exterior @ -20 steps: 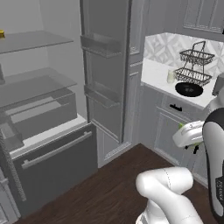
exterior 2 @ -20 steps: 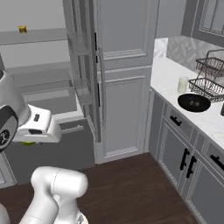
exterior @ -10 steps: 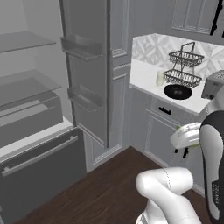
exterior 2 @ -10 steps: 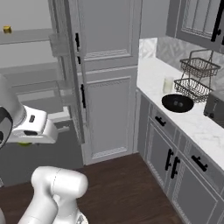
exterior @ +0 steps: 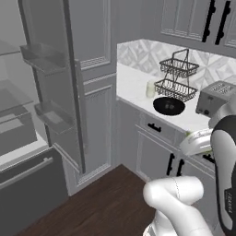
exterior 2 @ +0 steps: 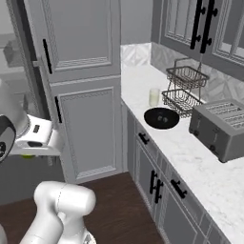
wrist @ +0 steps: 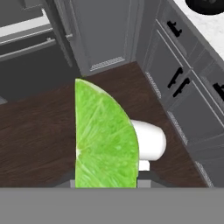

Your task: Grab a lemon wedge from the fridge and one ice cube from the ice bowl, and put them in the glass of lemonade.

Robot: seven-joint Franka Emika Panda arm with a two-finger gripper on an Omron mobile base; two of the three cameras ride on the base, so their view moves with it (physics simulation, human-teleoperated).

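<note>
The gripper [wrist: 106, 181] is clamped on a bright green lemon wedge [wrist: 105, 138], held above the dark wood floor [wrist: 35, 131]. The small clear glass of lemonade [exterior: 150, 89] stands on the white marble counter [exterior: 133, 83] near its back edge, just beside a round black bowl [exterior: 168, 106] and a two-tier black wire basket [exterior: 177, 78]. The tall dark grey fridge [exterior: 27, 133] stands open.

A home kitchen, rendered: panelled grey cabinets [exterior 2: 90, 128] line a pale marble bench [exterior 2: 209, 176] carrying a toaster [exterior 2: 220, 128], beside an open fridge [exterior: 27, 138], over dark wood floor [exterior: 101, 203].
</note>
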